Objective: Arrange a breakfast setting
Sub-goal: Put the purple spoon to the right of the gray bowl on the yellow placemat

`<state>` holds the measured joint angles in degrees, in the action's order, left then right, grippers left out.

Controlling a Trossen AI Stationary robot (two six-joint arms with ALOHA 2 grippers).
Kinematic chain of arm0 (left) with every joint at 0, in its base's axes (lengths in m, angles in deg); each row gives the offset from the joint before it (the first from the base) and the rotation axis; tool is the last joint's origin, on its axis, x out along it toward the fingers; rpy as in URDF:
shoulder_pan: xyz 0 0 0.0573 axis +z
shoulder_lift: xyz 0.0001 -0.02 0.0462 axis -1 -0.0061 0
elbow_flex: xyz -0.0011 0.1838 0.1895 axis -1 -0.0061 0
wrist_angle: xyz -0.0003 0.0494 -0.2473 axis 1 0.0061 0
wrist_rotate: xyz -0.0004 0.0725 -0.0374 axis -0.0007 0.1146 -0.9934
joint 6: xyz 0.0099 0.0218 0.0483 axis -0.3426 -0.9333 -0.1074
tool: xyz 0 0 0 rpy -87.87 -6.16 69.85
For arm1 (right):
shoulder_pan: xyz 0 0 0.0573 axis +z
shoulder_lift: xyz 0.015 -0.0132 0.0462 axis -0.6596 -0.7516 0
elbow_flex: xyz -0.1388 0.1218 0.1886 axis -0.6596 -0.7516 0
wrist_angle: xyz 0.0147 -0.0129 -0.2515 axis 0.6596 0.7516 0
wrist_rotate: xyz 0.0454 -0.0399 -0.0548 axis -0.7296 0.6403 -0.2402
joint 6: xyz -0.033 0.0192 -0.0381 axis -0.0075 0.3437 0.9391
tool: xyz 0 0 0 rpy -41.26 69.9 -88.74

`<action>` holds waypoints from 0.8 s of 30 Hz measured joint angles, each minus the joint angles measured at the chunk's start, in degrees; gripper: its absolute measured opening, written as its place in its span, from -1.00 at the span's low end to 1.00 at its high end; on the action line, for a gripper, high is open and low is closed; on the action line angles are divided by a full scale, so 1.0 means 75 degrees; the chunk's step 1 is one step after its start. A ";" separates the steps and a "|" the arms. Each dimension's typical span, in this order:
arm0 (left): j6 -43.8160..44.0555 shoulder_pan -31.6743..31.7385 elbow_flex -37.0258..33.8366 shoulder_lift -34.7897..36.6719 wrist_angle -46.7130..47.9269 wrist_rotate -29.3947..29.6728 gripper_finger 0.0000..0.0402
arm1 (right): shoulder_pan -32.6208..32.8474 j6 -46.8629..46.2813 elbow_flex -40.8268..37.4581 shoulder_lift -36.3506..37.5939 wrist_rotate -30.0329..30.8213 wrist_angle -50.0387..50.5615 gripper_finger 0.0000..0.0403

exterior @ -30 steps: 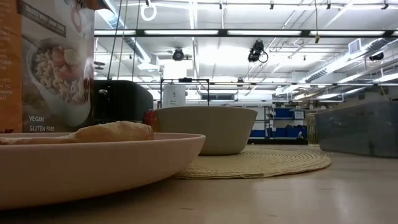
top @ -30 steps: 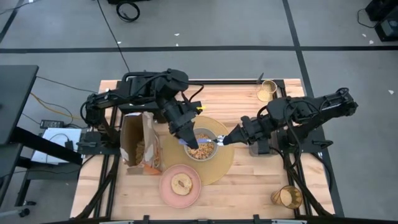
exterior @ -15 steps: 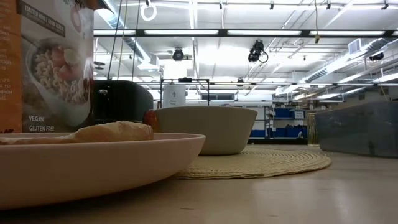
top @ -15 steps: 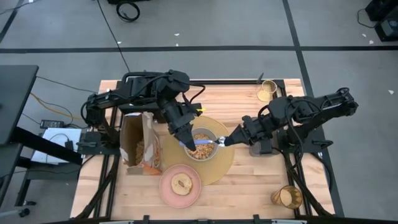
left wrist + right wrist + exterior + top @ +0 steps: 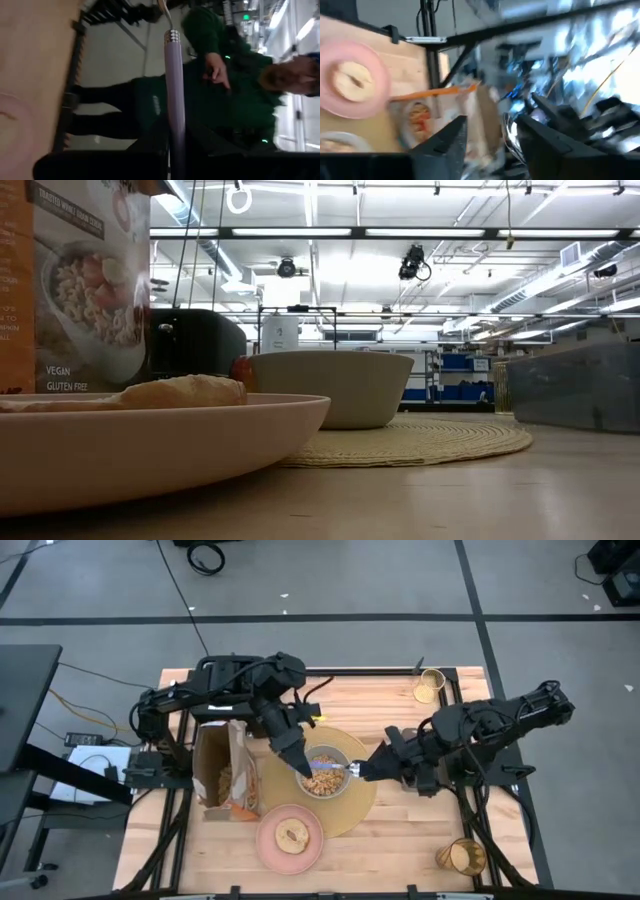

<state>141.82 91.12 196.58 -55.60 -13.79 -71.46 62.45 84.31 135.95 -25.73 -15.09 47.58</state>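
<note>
The grey-green bowl (image 5: 322,774), filled with cereal, sits on the round tan placemat (image 5: 350,810). My left gripper (image 5: 305,767) is over the bowl's left part, shut on the spoon (image 5: 333,770), which has a lilac handle and reaches across the bowl. My right gripper (image 5: 362,771) is at the bowl's right rim, fingers apart, with the spoon's metal end (image 5: 509,129) between them. The pink plate (image 5: 268,845) with the toast round (image 5: 292,836) lies near the front edge. The amber tumbler (image 5: 461,857) stands at the near right corner. The red apple (image 5: 240,368) shows behind the bowl in the low view. My left gripper holds the spoon's lilac handle (image 5: 173,135) between its two fingers, which hide the handle's lower end. The handle runs forward along the fingers to its metal neck (image 5: 171,36). The spoon is lifted over the bowl. My right gripper: I cannot tell whether it touches the spoon's metal end.
An open cereal bag (image 5: 225,772) stands left of the placemat. A small cup (image 5: 430,687) stands at the far right edge. A black toaster (image 5: 195,340) shows behind the bowl in the low view. A person in green stands beyond the table (image 5: 225,90).
My left gripper has turned a little over the bowl, and the handle end that stuck out on its left side no longer shows. My right arm has shifted slightly toward the table's near edge. The spoon stays over the bowl.
</note>
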 joint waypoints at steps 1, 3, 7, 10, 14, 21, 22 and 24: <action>-0.0230 0.0078 0.0002 0.0005 0.0185 0.0108 -0.85 | 0.0052 -0.0424 -0.0004 -0.0003 0.0186 0.0121 -0.11; -0.0751 0.0262 0.0004 0.0010 0.0445 0.0370 -0.85 | 0.0169 -0.1542 -0.0009 -0.0009 0.0776 0.0305 -0.02; -0.1713 0.0704 0.0012 0.0015 0.0845 0.0959 -0.85 | 0.0335 -0.3629 -0.0012 0.0133 0.1375 0.0978 0.02; -0.2398 0.1038 0.0015 0.0015 0.1226 0.1105 -0.85 | 0.0474 -0.5110 -0.0012 0.0336 0.1687 0.1169 0.00; -0.3341 0.1517 0.0015 0.0015 0.1579 0.2170 -0.85 | 0.0525 -0.8113 -0.0012 0.0533 0.2327 0.1388 0.00; -0.4452 0.1934 0.0012 0.0017 0.0539 0.5353 -0.85 | -0.0004 -1.3708 -0.0012 0.0528 0.5150 0.0881 0.01; -0.4628 0.1924 0.0012 0.0016 0.0333 0.5882 -0.85 | -0.0144 -1.4359 -0.0012 0.0525 0.5511 0.0749 0.01; -0.5026 0.1874 0.0012 0.0015 -0.0074 0.6917 -0.85 | -0.0469 -1.5443 -0.0012 0.0525 0.6115 0.0329 0.01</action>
<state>104.13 105.18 196.67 -55.48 -14.34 -19.58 58.94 -31.52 135.87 -21.79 30.77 50.05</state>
